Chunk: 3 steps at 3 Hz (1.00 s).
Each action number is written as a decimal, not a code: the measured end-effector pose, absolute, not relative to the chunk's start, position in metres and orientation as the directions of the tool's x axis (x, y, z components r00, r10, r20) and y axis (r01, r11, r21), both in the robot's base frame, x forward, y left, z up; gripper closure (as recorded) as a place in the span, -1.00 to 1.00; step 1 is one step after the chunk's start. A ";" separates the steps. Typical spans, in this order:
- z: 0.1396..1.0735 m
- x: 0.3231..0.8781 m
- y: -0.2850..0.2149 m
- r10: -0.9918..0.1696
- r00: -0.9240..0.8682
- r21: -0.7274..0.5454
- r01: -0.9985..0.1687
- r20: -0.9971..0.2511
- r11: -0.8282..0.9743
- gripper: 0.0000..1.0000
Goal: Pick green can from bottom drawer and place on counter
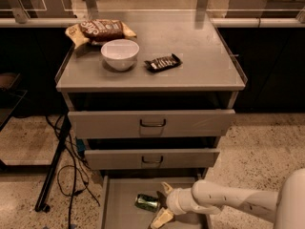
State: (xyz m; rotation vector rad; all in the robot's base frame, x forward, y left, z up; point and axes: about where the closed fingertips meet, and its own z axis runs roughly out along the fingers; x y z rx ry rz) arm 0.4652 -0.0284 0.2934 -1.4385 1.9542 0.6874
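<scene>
The green can (147,202) lies on its side on the floor of the open bottom drawer (121,213), at the bottom of the camera view. My gripper (163,203) reaches in from the right on a white arm, just right of the can. Its fingers are open: one cream fingertip (166,188) is behind the can's right end, the other (161,218) in front of it. The can's right end lies between them. The counter (200,56) is the grey top of the cabinet above.
On the counter stand a white bowl (120,54), a black candy bar wrapper (163,62) and a brown snack bag (101,30). The two upper drawers (151,123) are slightly pulled out. Black cables and a stand leg (57,166) lie on the floor at left.
</scene>
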 end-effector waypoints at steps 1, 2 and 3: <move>0.277 0.472 -0.022 -0.643 -0.228 0.050 -0.958 -0.731 0.284 -1.00; 0.257 0.481 -0.018 -0.646 -0.235 0.032 -0.950 -0.726 0.309 -1.00; 0.234 0.491 -0.014 -0.653 -0.238 0.004 -0.941 -0.719 0.339 -1.00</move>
